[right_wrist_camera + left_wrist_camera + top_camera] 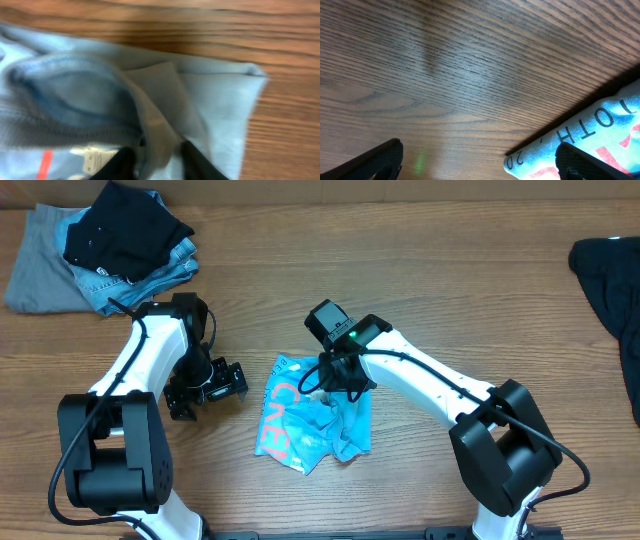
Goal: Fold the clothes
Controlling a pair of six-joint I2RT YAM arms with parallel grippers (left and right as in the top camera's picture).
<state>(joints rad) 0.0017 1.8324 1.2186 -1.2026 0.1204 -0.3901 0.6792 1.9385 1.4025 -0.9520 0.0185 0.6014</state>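
At the far left corner of the table (pixel 420 270), a pile of clothes (pixel 100 250) is lying in a heap: a grey piece underneath, blue denim over it and a black garment on top.

In front and to the right of the pile, the left pincer (pixel 210 387) is hanging low over bare wood with its jaws spread wide and nothing between them. In its own wrist view the left pincer (pixel 480 167) is showing one dark finger in each lower corner. The right-hand finger is sitting at the corner of the T-shirt (pixel 600 135), where small dark characters and red strokes are showing.

The T-shirt (pixel 300 425) is lying crumpled in the middle of the table, near the front edge. It is light blue, bunched into a rough rectangle with loose folds, and large red-and-white lettering is facing up along its left side.

The right pincer (pixel 335 380) is pinching the shirt near its upper edge. In the wrist view the right pincer (pixel 157 160) is standing narrow, pinching a raised fold of the blue T-shirt (pixel 215 95) between its fingers. A stitched opening is gaping to the left of that fold.

At the right edge, a dark garment (pixel 610 290) is lying partly out of frame.
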